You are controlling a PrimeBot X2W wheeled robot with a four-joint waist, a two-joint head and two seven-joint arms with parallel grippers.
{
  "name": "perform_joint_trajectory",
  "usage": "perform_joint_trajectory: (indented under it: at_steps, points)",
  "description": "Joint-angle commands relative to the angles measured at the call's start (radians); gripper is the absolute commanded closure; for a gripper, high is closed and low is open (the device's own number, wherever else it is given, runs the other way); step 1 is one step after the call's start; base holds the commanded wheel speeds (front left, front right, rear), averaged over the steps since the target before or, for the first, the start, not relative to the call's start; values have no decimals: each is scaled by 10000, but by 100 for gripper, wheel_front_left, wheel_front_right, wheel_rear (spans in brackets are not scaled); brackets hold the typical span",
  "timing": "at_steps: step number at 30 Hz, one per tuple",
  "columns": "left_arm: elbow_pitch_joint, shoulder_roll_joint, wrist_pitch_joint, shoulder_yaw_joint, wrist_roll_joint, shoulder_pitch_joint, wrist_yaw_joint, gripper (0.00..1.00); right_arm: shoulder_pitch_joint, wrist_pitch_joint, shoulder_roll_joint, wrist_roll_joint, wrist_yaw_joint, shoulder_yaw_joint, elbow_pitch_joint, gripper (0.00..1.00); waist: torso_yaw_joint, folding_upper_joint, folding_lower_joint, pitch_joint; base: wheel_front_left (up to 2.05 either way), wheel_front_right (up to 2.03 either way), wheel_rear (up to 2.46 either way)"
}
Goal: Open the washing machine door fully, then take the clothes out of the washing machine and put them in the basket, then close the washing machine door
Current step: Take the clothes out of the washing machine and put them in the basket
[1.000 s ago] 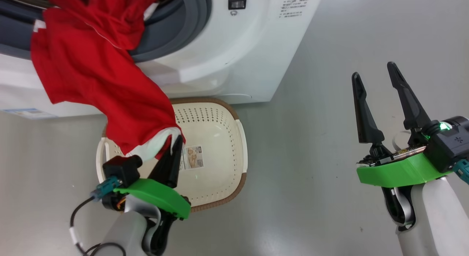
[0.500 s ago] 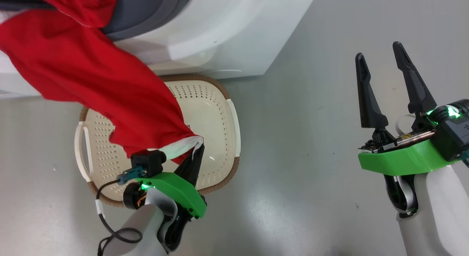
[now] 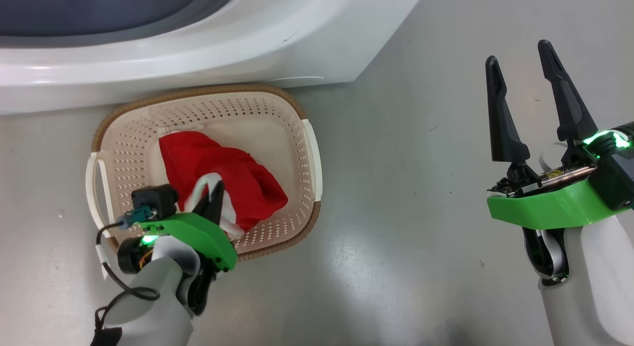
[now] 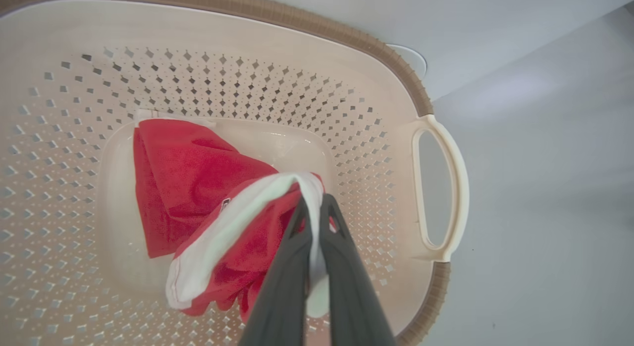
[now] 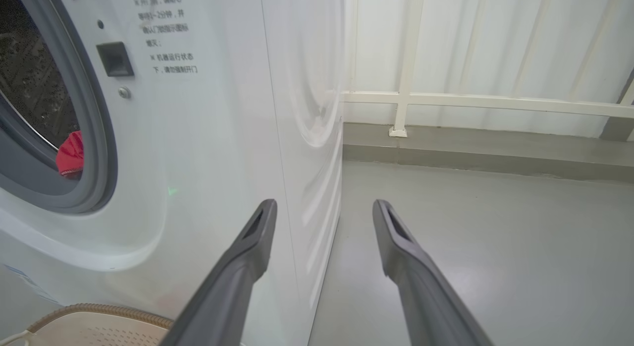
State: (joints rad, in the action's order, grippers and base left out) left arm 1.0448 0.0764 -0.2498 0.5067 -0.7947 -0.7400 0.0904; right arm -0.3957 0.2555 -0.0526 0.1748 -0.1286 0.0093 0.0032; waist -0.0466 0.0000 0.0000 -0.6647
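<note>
- The soft bright red garment with white trim (image 3: pixel 223 177) is seen lying inside the oval cream perforated plastic basket with a brown woven-look rim (image 3: pixel 198 90). The basket is set on the grey floor (image 3: pixel 396 187) just in front of the white front-loading washing machine (image 3: pixel 277 48).
- The garment's white trim is pinched between the pressed-together jaws of the left gripper (image 4: pixel 314 209); release is judged not yet done.
- The right gripper (image 3: pixel 517 53) is held well apart from the basket, jaws spread and empty.
- A scrap of red fabric (image 5: pixel 70 155) is seen inside the grey-ringed drum opening (image 5: pixel 101 152), so further unloading and the door closing are judged to be left.
- The garment is crumpled. In the head view its long axis runs diagonally across the basket bottom, with the trim end turned toward the left gripper.
</note>
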Motion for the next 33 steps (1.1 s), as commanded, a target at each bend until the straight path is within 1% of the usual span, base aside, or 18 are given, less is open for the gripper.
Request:
perform_joint_trajectory:
  at_steps: [1,2,3,4,5,13,16,21,27,33]
  points:
    - [-10,161,-119,-256,178,173,-101,100,-9,63,24,-113,-21,161,-276,0,-8,0,0,-19,0,0,0]
    - [75,155,-119,-373,357,154,-209,100,-20,63,24,-116,-21,164,-278,0,-21,0,0,-37,0,0,0]
    - [170,148,-119,-478,513,141,-298,65,-30,63,24,-124,-21,164,-281,0,-34,0,0,-55,0,0,0]
    - [237,146,-119,-581,667,117,-386,24,-40,63,24,-129,-21,155,-286,0,-41,0,0,-75,0,0,0]
    - [307,137,-119,-684,781,100,-430,0,-50,63,24,-131,-21,145,-289,0,-50,0,0,-95,0,0,0]
    - [1121,43,-120,-1030,1257,-76,-281,0,-47,63,24,-56,-21,151,-155,0,-94,0,0,60,0,0,0]
    - [999,128,-120,-1167,1434,-130,-218,0,-21,63,24,22,-21,142,-96,0,-75,0,0,255,0,0,0]
    - [386,203,-120,-1547,1694,103,-73,0,69,63,24,83,-21,129,38,0,6,0,0,708,0,0,0]
    - [-835,184,-120,-2124,2223,720,-103,0,268,63,24,36,-21,24,232,0,233,0,0,1352,0,0,0]
    - [-2112,37,-120,-2691,2715,1583,-86,0,533,63,24,-89,-21,-51,372,0,508,0,0,2137,0,0,0]
